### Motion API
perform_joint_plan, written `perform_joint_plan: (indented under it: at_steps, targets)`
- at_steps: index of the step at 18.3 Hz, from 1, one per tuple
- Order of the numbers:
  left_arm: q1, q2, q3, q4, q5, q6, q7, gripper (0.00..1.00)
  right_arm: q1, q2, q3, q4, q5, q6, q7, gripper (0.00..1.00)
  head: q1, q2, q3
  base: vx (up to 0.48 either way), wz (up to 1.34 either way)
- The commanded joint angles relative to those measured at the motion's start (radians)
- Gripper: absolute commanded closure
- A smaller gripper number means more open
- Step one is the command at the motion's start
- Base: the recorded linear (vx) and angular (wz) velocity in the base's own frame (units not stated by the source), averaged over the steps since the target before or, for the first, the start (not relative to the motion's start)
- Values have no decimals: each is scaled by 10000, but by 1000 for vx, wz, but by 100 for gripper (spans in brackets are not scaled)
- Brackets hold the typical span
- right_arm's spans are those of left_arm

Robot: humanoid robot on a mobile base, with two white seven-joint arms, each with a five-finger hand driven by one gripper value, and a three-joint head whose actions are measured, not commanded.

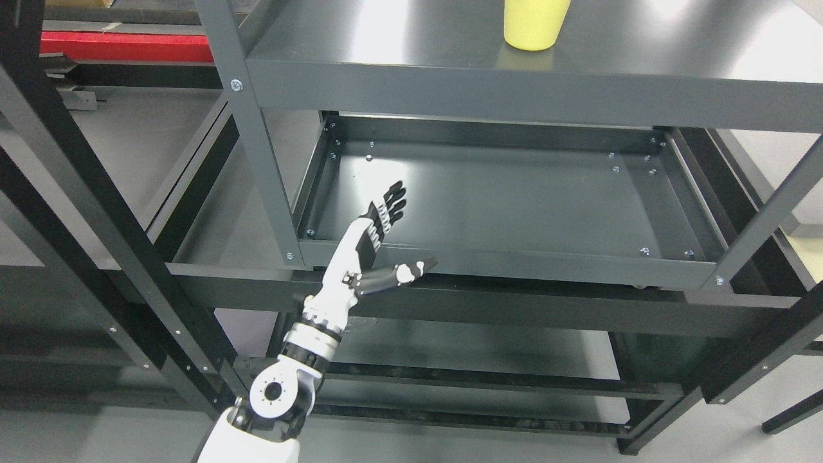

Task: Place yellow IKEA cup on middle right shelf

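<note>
Shelving unit (450, 96) of dark grey metal fills most of the head view, with bolted corner posts and flat steel decks. Yellow cup (533, 24) stands upright on the uppermost deck visible, toward the right of centre, its top cut off by the picture's upper edge; no brand mark or lettering can be read on the part that shows. The next deck down (514, 199), a shallow tray with a raised rim and bolt heads near its corners, lies directly below and carries nothing. The left hand (382, 241) comes up from the lower left on a white and black arm (308, 347); its fingers (391, 204) are stretched out straight and together over the front left part of that tray, the thumb (405, 273) is spread out to the right across the tray's front rim, and it holds nothing. The hand is well apart from the cup, with the upper deck's front edge between them. A black frame (96, 225) stands to the left of the shelving, and a red bar (125, 46) lies beyond it at the upper left. No writing is legible anywhere.
</note>
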Motion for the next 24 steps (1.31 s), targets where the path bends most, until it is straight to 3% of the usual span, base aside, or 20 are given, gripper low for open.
perform_joint_plan:
  at_steps: [1, 6, 11, 24]
  targets:
    - [1384, 175, 1210, -2268, -69, 338, -6, 2, 138, -175, 169, 0, -245, 5, 6, 1, 0, 0, 0, 0, 0]
    - [1508, 175, 1869, -2284, -38, 736, -98, 5, 138, -175, 169, 0, -245, 5, 6, 0, 0, 0, 0, 0, 0]
    - [1523, 175, 2177, -2284, -38, 1687, -6, 2, 138, -175, 169, 0, -245, 5, 6, 1, 0, 0, 0, 0, 0]
    - [1339, 175, 2269, -2284, -23, 1382, -98, 1, 138, -175, 169, 0, -245, 5, 6, 1, 0, 0, 0, 0, 0]
